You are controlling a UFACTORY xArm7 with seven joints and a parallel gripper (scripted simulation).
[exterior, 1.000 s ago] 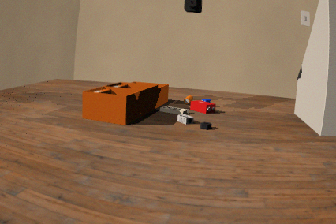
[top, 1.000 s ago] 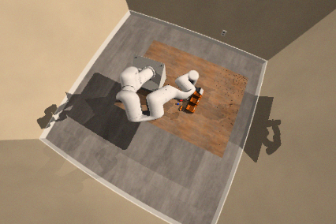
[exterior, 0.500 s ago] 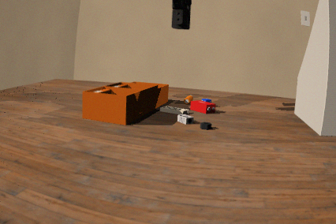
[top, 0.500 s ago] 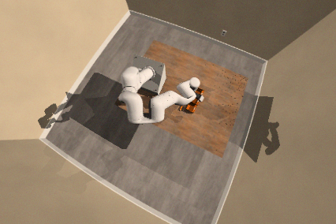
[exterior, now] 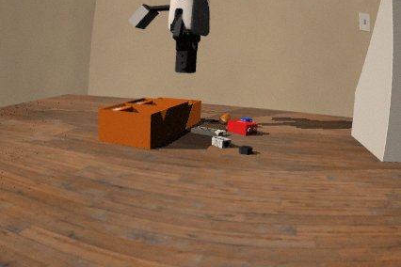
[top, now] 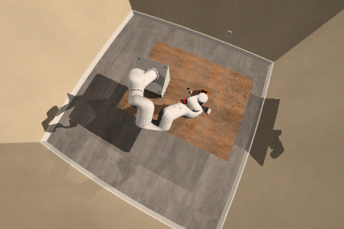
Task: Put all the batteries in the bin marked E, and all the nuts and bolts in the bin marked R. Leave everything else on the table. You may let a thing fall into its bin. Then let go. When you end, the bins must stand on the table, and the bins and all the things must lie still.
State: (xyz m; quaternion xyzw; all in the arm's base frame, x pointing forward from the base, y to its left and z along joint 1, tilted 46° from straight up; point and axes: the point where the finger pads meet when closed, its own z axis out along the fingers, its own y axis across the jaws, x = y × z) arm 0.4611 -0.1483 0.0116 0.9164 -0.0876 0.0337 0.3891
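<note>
The orange bin block (exterior: 141,128) stands on the wooden table, with open compartments on top; no letter marks show. To its right lie small things: an orange battery-like cylinder (exterior: 225,117), a blue piece (exterior: 246,119), a red block (exterior: 242,127), a flat grey piece (exterior: 206,131), a white block (exterior: 220,142) and a small black cube (exterior: 245,149). My gripper (exterior: 185,70) hangs high above the bin's right end, pointing down. It is shut, and nothing shows between the fingers. In the overhead view the arm's wrist (top: 202,97) hides the bin and most of the small things.
The arm's white base pedestal (exterior: 381,84) (top: 155,76) stands at the table's edge. The wooden table (exterior: 188,211) (top: 226,124) stretches wide in front of the bin. Room walls surround the floor.
</note>
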